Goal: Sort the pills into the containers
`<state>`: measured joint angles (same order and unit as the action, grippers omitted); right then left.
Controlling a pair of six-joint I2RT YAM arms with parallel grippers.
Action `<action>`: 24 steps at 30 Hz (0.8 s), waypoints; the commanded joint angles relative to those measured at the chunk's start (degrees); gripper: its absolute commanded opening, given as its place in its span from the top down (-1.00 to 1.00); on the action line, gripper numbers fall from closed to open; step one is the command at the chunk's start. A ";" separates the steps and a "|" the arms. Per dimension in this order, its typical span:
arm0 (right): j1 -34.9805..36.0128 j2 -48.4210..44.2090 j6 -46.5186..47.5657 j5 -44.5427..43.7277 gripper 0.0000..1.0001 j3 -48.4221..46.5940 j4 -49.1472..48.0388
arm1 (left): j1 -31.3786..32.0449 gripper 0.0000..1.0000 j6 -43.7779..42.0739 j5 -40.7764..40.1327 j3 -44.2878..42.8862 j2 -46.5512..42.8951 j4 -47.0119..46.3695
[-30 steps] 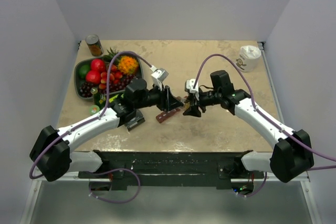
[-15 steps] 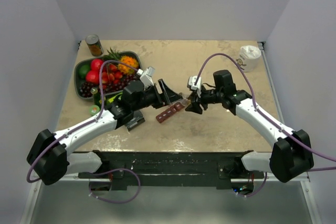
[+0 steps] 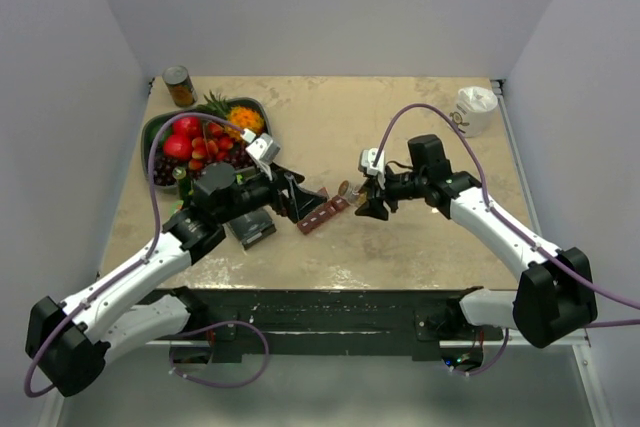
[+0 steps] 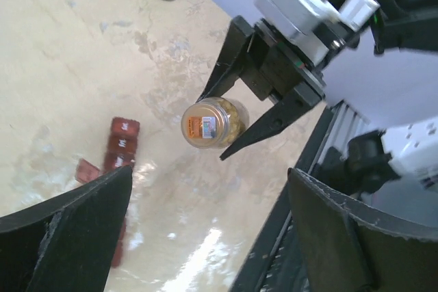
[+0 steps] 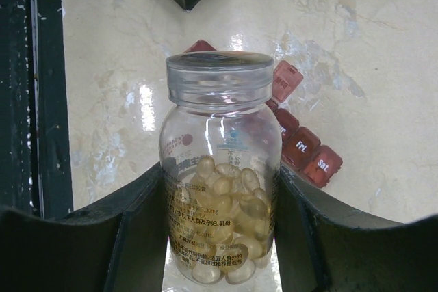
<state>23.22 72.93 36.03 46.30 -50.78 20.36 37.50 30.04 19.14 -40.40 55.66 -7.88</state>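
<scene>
Two grippers meet over the middle of the desk [image 3: 420, 247], and the step in hand is opening the bottle; no pill has been sorted yet. Your left gripper [image 4: 211, 177] stands wide and empty, near the bottle but not touching it. Your right gripper [image 4: 213, 126] is clamped on the bottle [image 5: 219, 169] and holds it in the air above the desk's middle, with the clear cap [image 5: 219, 73] on. I'd judge the next move calls for the left jaws to close on that cap and twist it off while the right holds firm, then a careful tilt over the strip.

Counted, largest first:
- one fruit bowl [image 3: 150, 132] at the far-left corner
- one dark box [image 3: 255, 230] by the left arm, toward the near edge
- one dark red strip of containers [image 3: 323, 215] on the desk between the grippers, probably seven compartments, though they are too small to count surely
- one white cup [image 3: 474, 110] at the far-right corner
- one tin can [image 3: 179, 86] at the far-left corner
- one bottle
- the pills [image 5: 229, 196], a yellowish mass inside the bottle, too packed to count
</scene>
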 commanded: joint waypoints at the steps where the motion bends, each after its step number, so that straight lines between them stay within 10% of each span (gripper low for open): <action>1: -0.19 -1.65 3.60 4.67 1.00 -1.16 2.31 | -0.40 -0.99 -23.74 6.35 -0.12 -3.36 1.72; 9: -0.20 -1.56 8.53 7.75 1.00 -1.07 5.74 | -0.32 -0.99 -58.58 20.14 10.43 -5.39 -9.78; 24: -0.20 -1.12 11.43 9.42 1.00 -0.98 7.76 | -0.32 -0.97 -67.05 30.08 -0.37 8.41 -6.45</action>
<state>23.18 72.93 45.69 52.73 -50.78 27.57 37.45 -33.78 43.59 -37.41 61.91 -11.20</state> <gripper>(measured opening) 0.551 0.992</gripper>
